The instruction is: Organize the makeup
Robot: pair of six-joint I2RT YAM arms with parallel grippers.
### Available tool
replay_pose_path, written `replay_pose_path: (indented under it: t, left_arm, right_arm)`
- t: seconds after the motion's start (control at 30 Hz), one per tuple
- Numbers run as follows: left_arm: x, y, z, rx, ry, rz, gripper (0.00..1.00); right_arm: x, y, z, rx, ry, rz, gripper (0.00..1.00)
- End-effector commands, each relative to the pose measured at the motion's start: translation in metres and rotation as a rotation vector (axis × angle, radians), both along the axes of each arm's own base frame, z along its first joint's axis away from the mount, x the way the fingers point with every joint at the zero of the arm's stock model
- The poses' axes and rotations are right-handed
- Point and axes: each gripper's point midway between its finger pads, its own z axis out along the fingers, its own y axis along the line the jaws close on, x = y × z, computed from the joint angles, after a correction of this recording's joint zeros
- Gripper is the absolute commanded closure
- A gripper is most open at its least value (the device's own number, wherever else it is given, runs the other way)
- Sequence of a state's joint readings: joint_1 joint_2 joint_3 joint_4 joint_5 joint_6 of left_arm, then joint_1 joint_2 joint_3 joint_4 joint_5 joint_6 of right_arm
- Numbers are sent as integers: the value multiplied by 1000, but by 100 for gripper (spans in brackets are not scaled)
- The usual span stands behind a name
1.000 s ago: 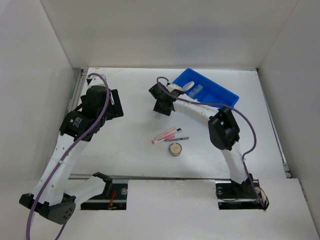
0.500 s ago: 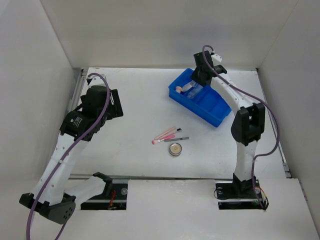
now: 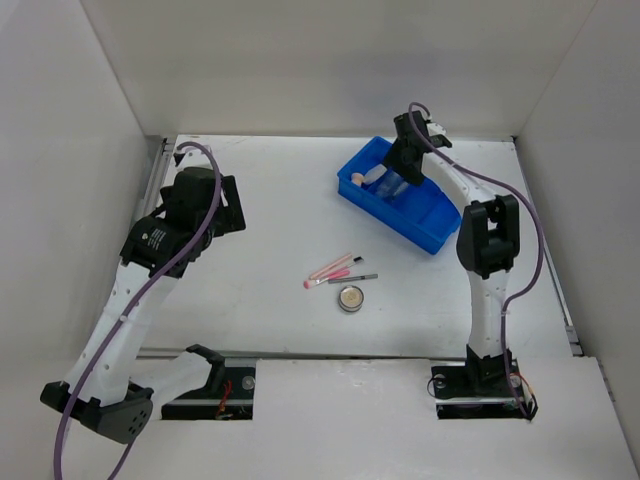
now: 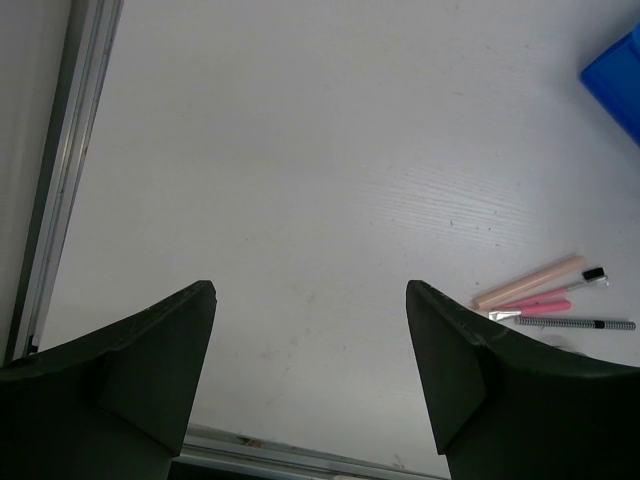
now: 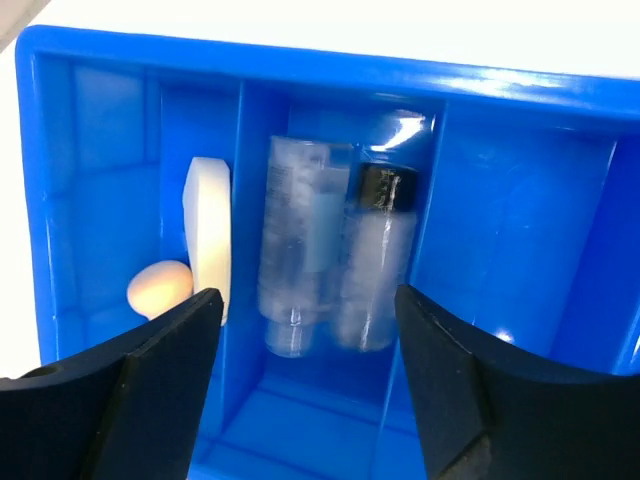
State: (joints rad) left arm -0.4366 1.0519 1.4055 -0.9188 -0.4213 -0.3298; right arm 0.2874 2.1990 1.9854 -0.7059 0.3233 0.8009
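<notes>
My right gripper (image 3: 402, 172) hangs open over the blue bin (image 3: 437, 216), with nothing between its fingers. In the right wrist view (image 5: 308, 295), two clear vials (image 5: 295, 250) (image 5: 373, 262) lie side by side in one compartment just below its fingertips. A white round puff (image 5: 208, 235) stands on edge beside a beige sponge (image 5: 160, 287) in the compartment to their left. On the table lie a pink stick (image 3: 330, 275), a thin dark pencil (image 3: 358, 278) and a round compact (image 3: 350, 298). My left gripper (image 4: 310, 288) is open above bare table at the left, well away from them.
The bin's two right compartments (image 5: 520, 230) hold nothing. A metal rail (image 4: 60, 180) runs along the table's left edge, close to the left gripper. White walls enclose the table on three sides.
The right arm swung from beside the bin to above it and its jaws opened, leaving a vial in the compartment. The left arm has not moved.
</notes>
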Motion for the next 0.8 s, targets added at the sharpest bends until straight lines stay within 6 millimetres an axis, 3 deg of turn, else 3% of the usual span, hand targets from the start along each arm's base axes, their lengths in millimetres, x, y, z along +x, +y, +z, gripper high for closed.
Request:
replay_pose_path:
  t: [0.0, 0.07, 0.13, 0.17, 0.2, 0.23, 0.33, 0.37, 0.4, 0.43, 0.47, 0.5, 0.6, 0.63, 0.73, 0.77]
  left_arm:
    - [2, 3, 15, 6, -31, 15, 26]
    - [3, 1, 18, -11, -38, 13, 26]
    - [3, 1, 18, -11, -38, 13, 26]
    - [3, 1, 18, -11, -38, 13, 26]
    - [3, 1, 18, -11, -38, 13, 26]
    - [3, 1, 18, -11, -38, 13, 26]
    - [0, 4, 19, -6, -40, 20, 26]
    - [0, 4, 19, -6, -40, 20, 26]
    - [-1, 4, 15, -1, -31, 20, 26]
    - [1, 4, 16, -5, -39, 20, 26]
    - [0, 2, 12, -8, -26, 10, 26]
    - [0, 2, 12, -8, -26, 10, 26]
    - [0, -2, 11, -35, -23, 6, 26]
    - [0, -2, 8, -31, -14, 6, 26]
    - [1, -5, 5, -45, -11, 5, 26]
    - [1, -5, 5, -45, -11, 5, 26]
  right_arm:
    - [8, 5, 35, 23, -82, 9, 23]
    - [2, 3, 42, 17, -81, 16, 22]
    - [-7, 5, 66, 13, -116, 41, 23]
    - [-16, 7, 62, 2, -108, 62, 27]
    - [-27, 8, 87, -12, -156, 100, 31]
    - [-31, 12, 99, -15, -198, 126, 34]
    - [-73, 30, 104, -35, -216, 259, 40]
    - [-90, 43, 97, -30, -197, 317, 40]
    - [-110, 46, 74, -42, -145, 355, 40]
    - [-127, 50, 79, -40, -153, 390, 40]
    - [-141, 55, 71, -46, -133, 427, 40]
    - [-162, 73, 64, -33, -116, 494, 37]
    - [-216, 92, 43, -12, -58, 630, 21]
    - [-244, 109, 29, -1, -12, 714, 15]
    - [-288, 132, 21, 32, 21, 800, 6]
    - [-301, 131, 9, 26, 52, 814, 2]
